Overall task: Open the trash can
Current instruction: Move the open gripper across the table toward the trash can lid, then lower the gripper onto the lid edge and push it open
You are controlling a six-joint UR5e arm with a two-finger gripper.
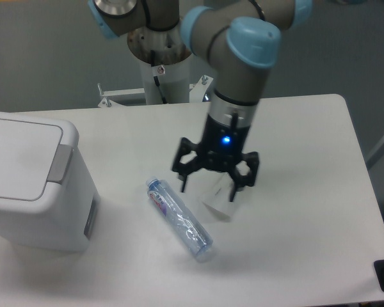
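Note:
The trash can (pixel 32 182) is a big white boxy bin at the table's left edge, its lid down flat, a grey tab (pixel 62 164) at the rim and a dark grey panel on its right side. My gripper (pixel 211 185) hangs open over the middle of the table, fingers spread and nothing held. It is well to the right of the bin and apart from it, high above a crumpled piece of white paper.
A clear plastic bottle (pixel 179 219) with a blue cap lies diagonally on the table between bin and gripper. The crumpled white paper lies on the table, partly hidden behind the fingers. The arm's base column (pixel 161 70) stands at the back.

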